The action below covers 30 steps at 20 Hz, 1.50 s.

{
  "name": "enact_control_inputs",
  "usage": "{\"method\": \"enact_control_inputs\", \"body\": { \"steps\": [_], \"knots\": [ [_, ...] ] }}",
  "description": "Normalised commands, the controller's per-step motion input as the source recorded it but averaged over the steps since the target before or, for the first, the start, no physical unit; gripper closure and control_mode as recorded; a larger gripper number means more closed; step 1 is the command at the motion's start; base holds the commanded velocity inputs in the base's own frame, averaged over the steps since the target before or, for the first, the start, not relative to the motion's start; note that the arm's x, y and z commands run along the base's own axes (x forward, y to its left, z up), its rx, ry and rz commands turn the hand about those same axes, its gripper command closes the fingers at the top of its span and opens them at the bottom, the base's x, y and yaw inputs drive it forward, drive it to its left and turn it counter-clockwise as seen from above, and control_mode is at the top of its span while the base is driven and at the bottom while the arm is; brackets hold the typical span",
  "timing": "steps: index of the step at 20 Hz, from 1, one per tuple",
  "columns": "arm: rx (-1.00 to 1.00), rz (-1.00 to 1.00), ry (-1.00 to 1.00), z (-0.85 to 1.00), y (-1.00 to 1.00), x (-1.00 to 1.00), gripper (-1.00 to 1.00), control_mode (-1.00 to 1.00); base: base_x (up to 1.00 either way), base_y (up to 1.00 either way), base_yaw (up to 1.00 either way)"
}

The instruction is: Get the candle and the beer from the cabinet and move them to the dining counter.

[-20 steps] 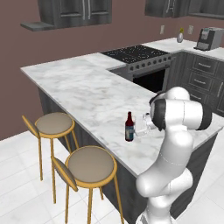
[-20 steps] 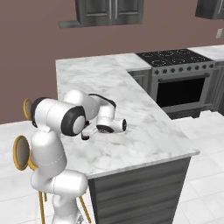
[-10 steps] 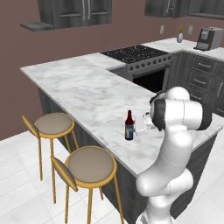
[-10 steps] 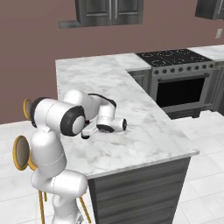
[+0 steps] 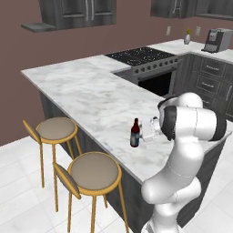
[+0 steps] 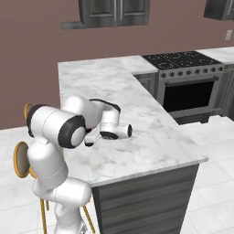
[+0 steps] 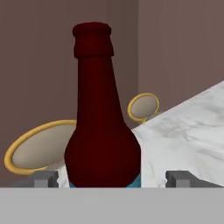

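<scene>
The gripper (image 7: 112, 178) has let go, fingers spread apart; the beer (image 5: 134, 133) stands upright, dark, red-capped, on the dining counter (image 5: 91, 95).

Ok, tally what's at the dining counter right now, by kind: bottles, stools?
Beer bottles: 1, the beer upright on the dining counter.
Stools: 2, one nearer, one farther.
Total: 3
</scene>
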Motion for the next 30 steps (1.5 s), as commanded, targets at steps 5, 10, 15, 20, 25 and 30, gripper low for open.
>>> {"method": "enact_control_inputs", "body": {
  "steps": [5, 10, 15, 20, 25, 30],
  "knots": [
    [-0.01, 0.0, 0.0, 0.26, 0.0, -0.05, -1.0, -1.0, 0.0, 0.0, 0.0],
    [0.0, 0.0, 0.0, 0.39, -0.06, -0.01, -1.0, -1.0, 0.0, 0.0, 0.0],
    [0.0, 0.0, 0.0, 0.43, -0.19, -0.12, -1.0, -1.0, 0.0, 0.0, 0.0],
    [0.0, 0.0, 0.0, 0.48, -0.16, -0.31, -1.0, -1.0, 0.0, 0.0, 0.0],
    [0.02, 0.0, 0.0, 0.68, -0.07, -0.44, -1.0, -1.0, 0.0, 0.0, 0.0],
    [0.05, -0.12, 0.0, 0.83, 0.0, -0.56, -1.0, -1.0, 0.0, 0.0, 0.0]
  ]
}}
